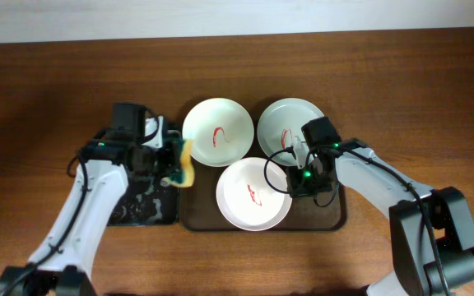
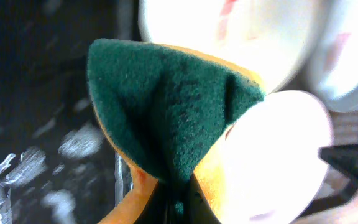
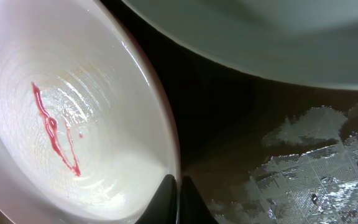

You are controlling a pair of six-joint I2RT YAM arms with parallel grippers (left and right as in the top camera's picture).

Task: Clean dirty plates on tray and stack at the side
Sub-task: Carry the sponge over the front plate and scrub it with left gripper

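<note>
Three plates lie on the dark brown tray [image 1: 326, 217], each with a red squiggle: a cream one [image 1: 217, 131] at the back left, a pale mint one [image 1: 290, 123] at the back right, a white one [image 1: 253, 194] in front. My right gripper [image 1: 291, 181] is shut on the white plate's right rim; in the right wrist view its fingers [image 3: 178, 199] pinch the rim of that plate [image 3: 61, 124]. My left gripper [image 1: 171, 161] is shut on a yellow sponge with a green scouring face [image 1: 185, 162], held at the tray's left edge. The sponge [image 2: 173, 106] covers the middle of the left wrist view.
A black rectangular bin [image 1: 142, 205] with wet specks stands left of the tray, under my left arm; it also shows in the left wrist view [image 2: 36, 124]. The tray surface [image 3: 303, 162] is wet right of the white plate. Bare wooden table [image 1: 48, 107] surrounds everything.
</note>
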